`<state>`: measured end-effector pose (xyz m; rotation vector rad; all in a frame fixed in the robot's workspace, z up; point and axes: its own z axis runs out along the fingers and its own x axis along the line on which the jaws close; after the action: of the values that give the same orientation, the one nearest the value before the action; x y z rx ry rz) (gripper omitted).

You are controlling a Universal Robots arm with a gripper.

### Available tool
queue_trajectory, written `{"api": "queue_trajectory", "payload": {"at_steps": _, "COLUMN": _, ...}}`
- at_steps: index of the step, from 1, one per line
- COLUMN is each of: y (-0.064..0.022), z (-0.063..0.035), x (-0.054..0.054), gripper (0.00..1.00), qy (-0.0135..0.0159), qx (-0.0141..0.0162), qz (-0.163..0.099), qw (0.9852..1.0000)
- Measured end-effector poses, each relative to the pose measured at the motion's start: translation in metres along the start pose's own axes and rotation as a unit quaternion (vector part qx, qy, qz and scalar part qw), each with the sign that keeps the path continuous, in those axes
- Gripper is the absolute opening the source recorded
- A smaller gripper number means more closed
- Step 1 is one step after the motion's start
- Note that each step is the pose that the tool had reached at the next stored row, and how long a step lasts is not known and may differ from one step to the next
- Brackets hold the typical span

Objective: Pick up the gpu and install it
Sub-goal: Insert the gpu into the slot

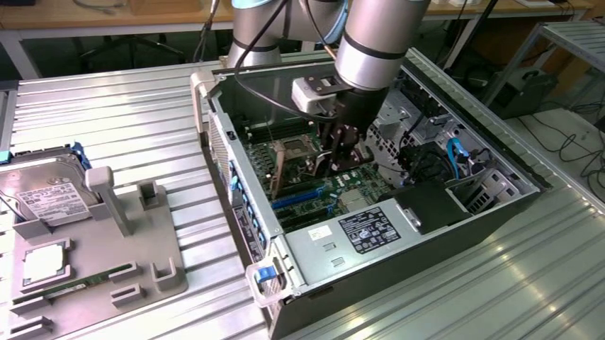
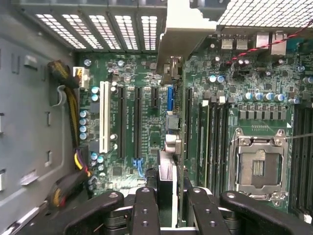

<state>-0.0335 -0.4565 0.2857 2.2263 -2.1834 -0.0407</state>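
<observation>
The jaws pinch the gpu edge-on, holding it upright over the green motherboard at the centre of the wrist view. In the exterior view the arm reaches down into the open computer case at mid-frame. A hard drive rests in a grey tray on the bench at lower left.

I see a ribbed metal table spreading out around the claw. Beyond it, a wooden bench runs along the back, with cables trailing over the floor off toward the exterior view's right.
</observation>
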Motion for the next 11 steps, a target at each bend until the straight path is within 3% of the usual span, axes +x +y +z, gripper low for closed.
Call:
{"api": "queue_trajectory", "payload": {"at_steps": 4, "y": 0.0014, "z": 0.006, "x": -0.004, "gripper": 0.28, "qy": -0.0002, "qx": 0.0015, "qz": 0.0, "qw": 1.0}}
{"api": "queue_trajectory", "payload": {"at_steps": 7, "y": 0.0027, "z": 0.0093, "x": -0.005, "gripper": 0.28, "qy": 0.0, "qx": 0.0051, "qz": 0.0, "qw": 1.0}}
{"api": "queue_trajectory", "payload": {"at_steps": 11, "y": 0.0115, "z": 0.0106, "x": -0.005, "gripper": 0.28, "qy": 0.0, "qx": 0.0063, "qz": 0.0, "qw": 1.0}}
